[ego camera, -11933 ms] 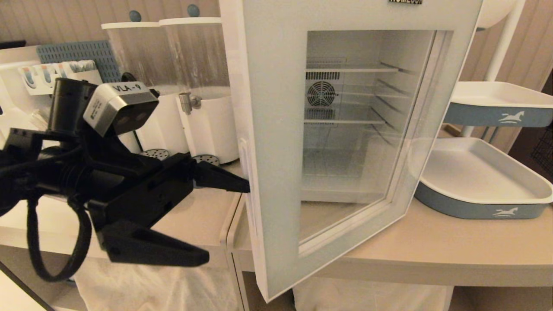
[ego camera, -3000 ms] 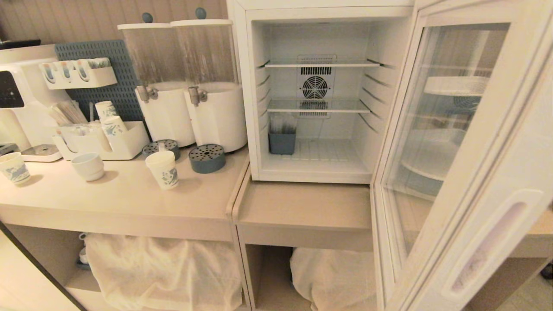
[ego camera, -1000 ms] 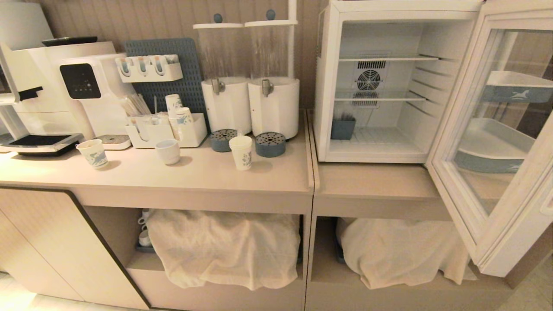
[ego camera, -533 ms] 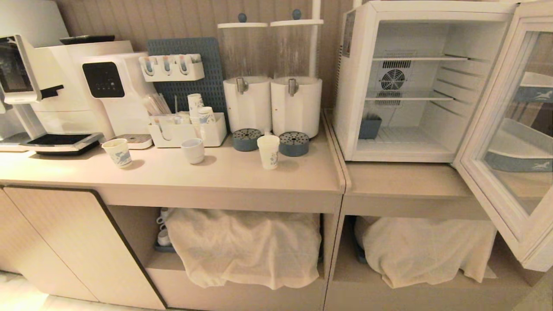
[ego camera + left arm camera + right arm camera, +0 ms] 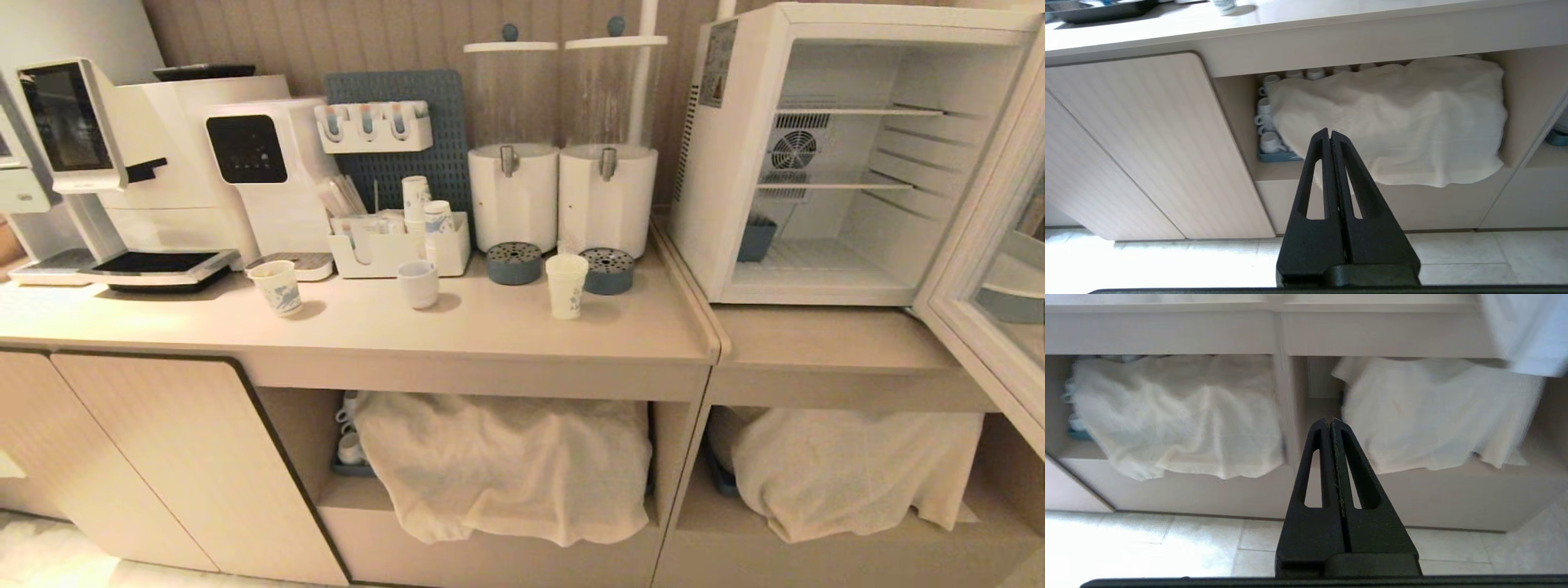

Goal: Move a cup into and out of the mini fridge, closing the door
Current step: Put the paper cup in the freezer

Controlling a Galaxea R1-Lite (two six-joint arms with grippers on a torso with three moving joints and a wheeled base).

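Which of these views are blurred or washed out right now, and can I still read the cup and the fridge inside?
Head view: warm, dim, sharp; the cup and the open fridge read clearly. Left wrist view: sharp, floor blown out by glare behind the shut left gripper. Right wrist view: sideways smear on the cloths; the shut right gripper stays crisp.

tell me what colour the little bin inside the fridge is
Blue-grey. The bin sits at the back left of the mini fridge floor; the head view shows it best.
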